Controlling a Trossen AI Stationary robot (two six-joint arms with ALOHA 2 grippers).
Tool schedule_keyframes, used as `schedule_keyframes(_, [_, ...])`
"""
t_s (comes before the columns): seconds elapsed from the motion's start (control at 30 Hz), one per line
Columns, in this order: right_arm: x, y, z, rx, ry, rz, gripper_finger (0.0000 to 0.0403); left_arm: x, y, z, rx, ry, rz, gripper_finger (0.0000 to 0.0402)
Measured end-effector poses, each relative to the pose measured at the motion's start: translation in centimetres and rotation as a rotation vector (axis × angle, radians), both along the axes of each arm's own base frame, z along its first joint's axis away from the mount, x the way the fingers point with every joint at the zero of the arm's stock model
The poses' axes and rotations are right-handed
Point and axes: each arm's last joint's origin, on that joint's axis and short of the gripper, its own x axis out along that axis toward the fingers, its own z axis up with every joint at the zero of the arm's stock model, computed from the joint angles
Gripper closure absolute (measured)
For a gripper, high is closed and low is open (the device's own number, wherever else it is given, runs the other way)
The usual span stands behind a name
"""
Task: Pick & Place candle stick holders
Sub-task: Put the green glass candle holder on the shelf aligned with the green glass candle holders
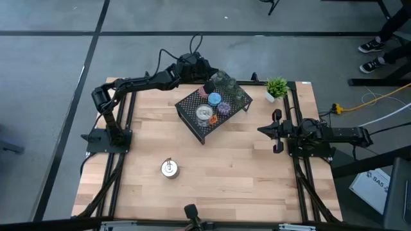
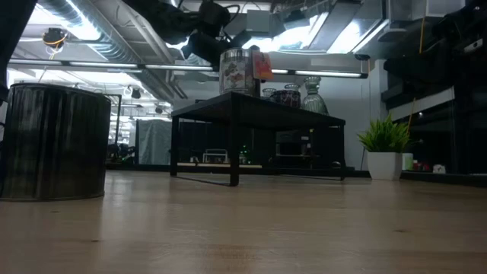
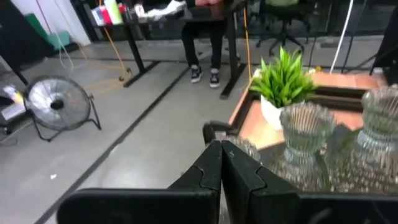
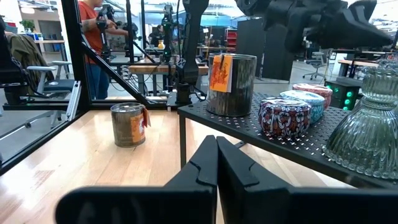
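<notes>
Left hand [image 1: 207, 72]: fingers pressed together, empty, over the rack's [image 1: 192, 112] 12 o'clock edge. Right hand [image 1: 262, 130]: fingers together, empty, at worktop [image 1: 225, 173] 3 o'clock.

Candle stick holders: silver [image 1: 204, 113], blue [image 1: 214, 99], purple [image 1: 224, 108], pink [image 1: 209, 86] and clear glass ones [image 1: 232, 86] on the rack; one silver [image 1: 169, 168] alone at 7 o'clock.

Potted plant [image 1: 277, 88]: one.

Every view but the low one shows a person [image 4: 93, 37].

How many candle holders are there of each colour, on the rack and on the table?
Silver holders: 2 (one on the rack, one on the table)
Pink holder: 1
Blue holder: 1
Purple holder: 1
Glass holders: 3
Total: 8
</notes>
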Motion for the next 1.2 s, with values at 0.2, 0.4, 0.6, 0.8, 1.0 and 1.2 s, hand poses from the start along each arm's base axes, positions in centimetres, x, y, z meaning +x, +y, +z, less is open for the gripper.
schedule_keyframes(0.2, [0.0,0.0,0.0,0.0,0.0,0.0,0.0402,-0.2,-0.7,0.5,-0.032,0.003,-0.046,0.04])
schedule_keyframes(0.4, [0.0,0.0,0.0,0.0,0.0,0.0,0.0402,-0.2,-0.8,-0.2,-0.078,0.045,-0.065,0.04])
schedule_keyframes(0.6, [0.0,0.0,0.0,0.0,0.0,-0.001,0.0402,-0.3,-0.9,-0.7,-0.084,0.088,-0.074,0.04])
schedule_keyframes(0.8, [0.0,0.0,0.0,0.0,0.0,0.0,0.0402,-0.1,-0.7,-1.0,-0.079,0.098,-0.101,0.04])
schedule_keyframes(1.0, [0.0,0.0,0.0,0.0,0.0,0.0,0.0402,0.2,-0.6,-1.6,-0.094,0.101,-0.112,0.04])
schedule_keyframes(1.2, [0.0,0.0,0.0,0.0,0.0,0.0,0.0402,0.3,-0.4,-1.3,-0.069,0.068,-0.104,0.04])
